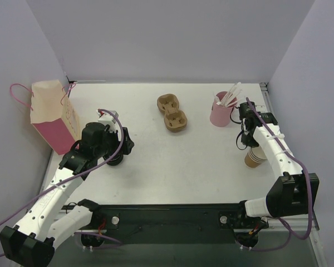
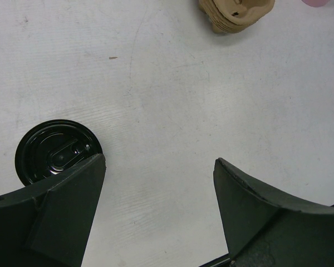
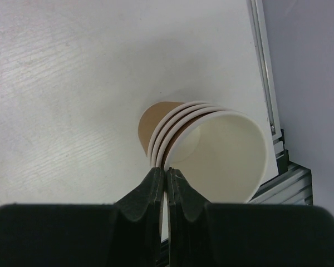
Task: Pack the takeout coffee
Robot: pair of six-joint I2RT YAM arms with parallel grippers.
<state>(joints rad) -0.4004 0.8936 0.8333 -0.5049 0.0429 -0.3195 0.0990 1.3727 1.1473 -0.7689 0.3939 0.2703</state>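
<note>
A: From above first: anything packed yet?

B: Apparently nothing. Kraft cups nested in one stack near the right edge of the bench, well apart from the paper bag at far left. Inside of the bag hidden from here.

A: Other containers?

B: Pulp tray at far centre, both holes bare. Pink cup to the right of it, apart, holding white sticks.

A: Left wrist view?

B: Left gripper spread wide above bare bench, holding nothing. Black lid lying flat beside one finger, partly covered by it.

A: Right wrist view?

B: Right gripper closed tight, tips right at the near rim of the stack. White inside of the top cup open and empty. Hard to tell whether a paper wall is pinched between the tips or merely touched.

A: Progress, then?

B: Judged barely begun. Freeing a cup from the stack, probably seating cups in the tray, and getting everything into the bag all seemingly left to do.
</note>
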